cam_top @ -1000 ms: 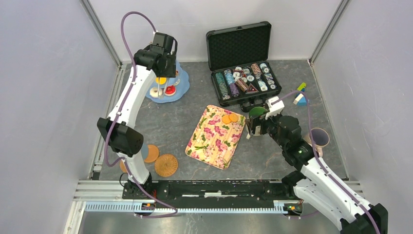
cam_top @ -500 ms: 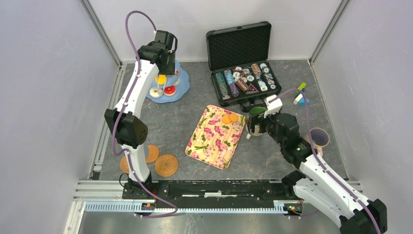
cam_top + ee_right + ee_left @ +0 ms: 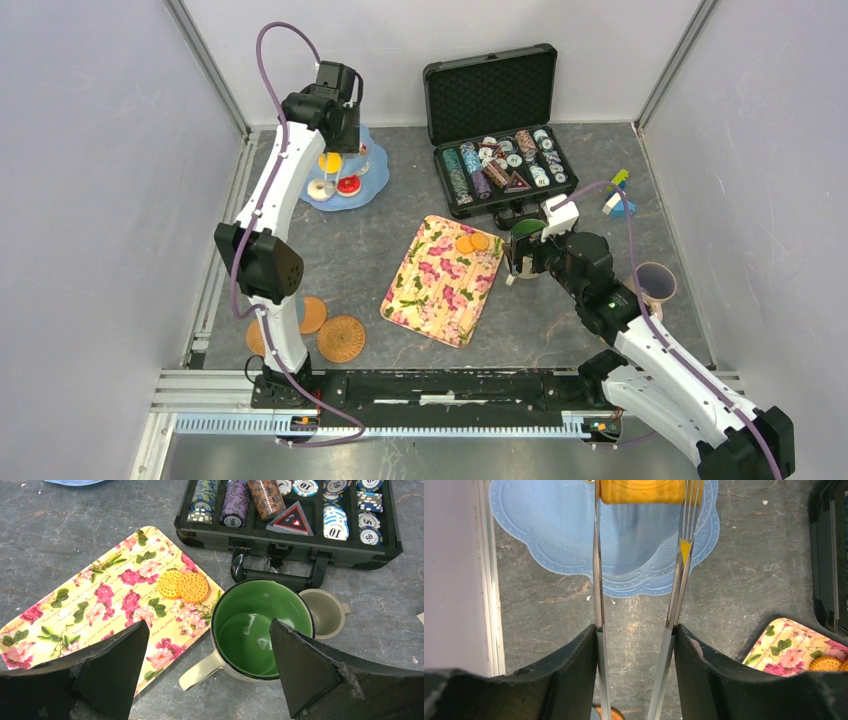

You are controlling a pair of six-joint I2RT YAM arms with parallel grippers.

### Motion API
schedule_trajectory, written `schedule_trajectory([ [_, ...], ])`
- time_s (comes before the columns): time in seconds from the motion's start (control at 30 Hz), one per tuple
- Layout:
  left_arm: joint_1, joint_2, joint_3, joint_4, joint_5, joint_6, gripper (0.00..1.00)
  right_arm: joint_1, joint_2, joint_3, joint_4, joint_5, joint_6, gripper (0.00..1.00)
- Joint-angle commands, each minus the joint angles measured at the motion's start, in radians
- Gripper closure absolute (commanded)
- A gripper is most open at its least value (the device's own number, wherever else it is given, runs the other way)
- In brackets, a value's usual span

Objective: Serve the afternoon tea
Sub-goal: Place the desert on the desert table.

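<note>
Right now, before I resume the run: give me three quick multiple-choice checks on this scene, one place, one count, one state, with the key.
1. The green-lined mug stands:
A. on a woven coaster
B. on the table, by the handle of the black case
C. on the blue plate

2. Count of biscuits on the floral tray:
A. two
B. four
C. none

3. The right gripper is:
A. shut on the mug's handle
B. open, above the mug
C. shut on a biscuit

Key:
1 B, bare table shows around it, with the handle just behind.
2 A, two orange rounds lie side by side.
3 B, the wrist view shows the fingers wide apart with the mug below.
</note>
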Motion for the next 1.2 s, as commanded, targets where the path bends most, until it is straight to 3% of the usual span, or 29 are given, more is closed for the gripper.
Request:
schedule_trajectory([
  [0.0, 0.009, -0.016, 0.053, 0.024, 0.025, 0.027, 0.43, -0.002, 0.002, 0.034, 0.036, -0.013, -0.01, 0.02],
  [0.7, 0.014, -0.059, 0.061, 0.01, 0.069, 0.031, 0.4, -0.001, 0.009, 0.037, 0.037, -0.022, -0.011, 0.02],
  [1.0, 0.014, -0.179, 0.029, -0.033, 0.248, -0.006, 0.42, -0.001, 0.018, 0.049, 0.039, -0.032, -0.009, 0.02],
  [1.17, 0.011, -0.275, -0.066, -0.034, 0.405, -0.052, 0.43, -0.001, 0.015, 0.042, 0.039, -0.027, -0.01, 0.02],
])
